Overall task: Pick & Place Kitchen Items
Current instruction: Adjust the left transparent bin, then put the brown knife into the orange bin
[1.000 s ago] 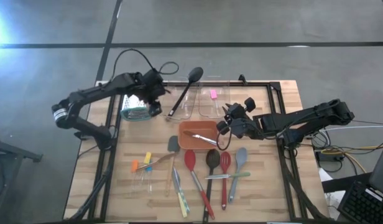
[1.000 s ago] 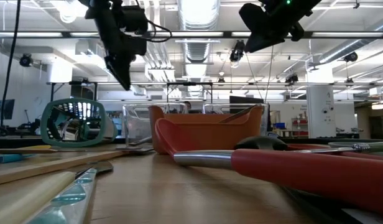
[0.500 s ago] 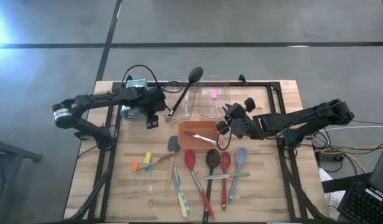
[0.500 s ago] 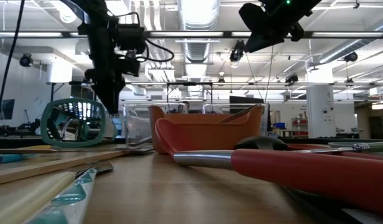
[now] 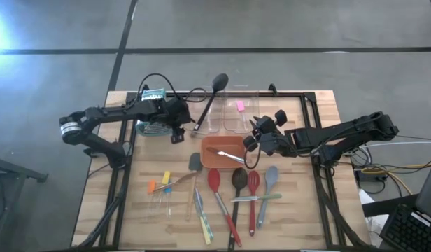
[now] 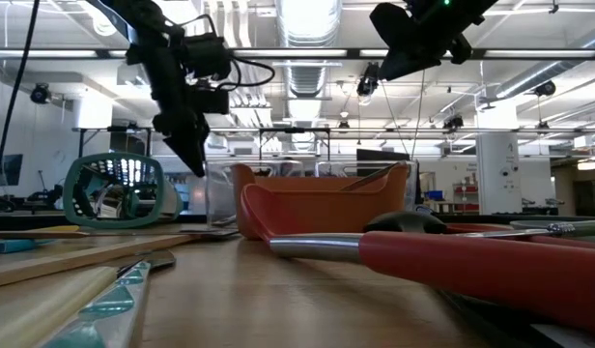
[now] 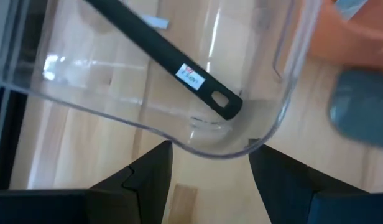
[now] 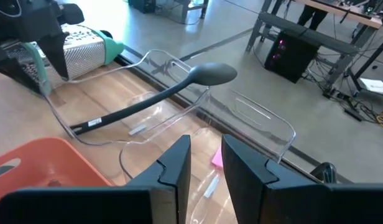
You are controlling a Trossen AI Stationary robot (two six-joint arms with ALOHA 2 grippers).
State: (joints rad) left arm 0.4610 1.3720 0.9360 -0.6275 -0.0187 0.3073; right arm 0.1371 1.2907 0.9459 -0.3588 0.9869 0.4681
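A black spoon [image 5: 207,105] leans in the left clear tub [image 5: 210,119], its head [image 8: 211,73] over the far rim and its handle end [image 7: 221,103] on the tub's floor. My left gripper [image 7: 210,174] hovers open, pointing down over that tub's near-left corner [image 7: 210,152], one finger on either side of it; it also shows in the high view [image 5: 178,133]. My right gripper [image 5: 248,138] hangs over the orange tray's [image 5: 210,162] right side, fingers a little apart with nothing between them [image 8: 207,165]. More spoons and spatulas [image 5: 243,183] lie on the near half of the table.
The metal box grater [image 5: 151,126] lies under my left arm. A second clear tub [image 5: 236,115] holds a pink piece [image 5: 239,106]. A thin tool [image 5: 229,154] lies in the tray. Small orange and yellow pieces [image 5: 159,184] and green-yellow-handled tools [image 5: 203,220] lie near left.
My left gripper has come down from above the grater and gone toward the table's near edge and right, ending over the left tub's near corner; it has also rolled a little. Its fingers stay open.
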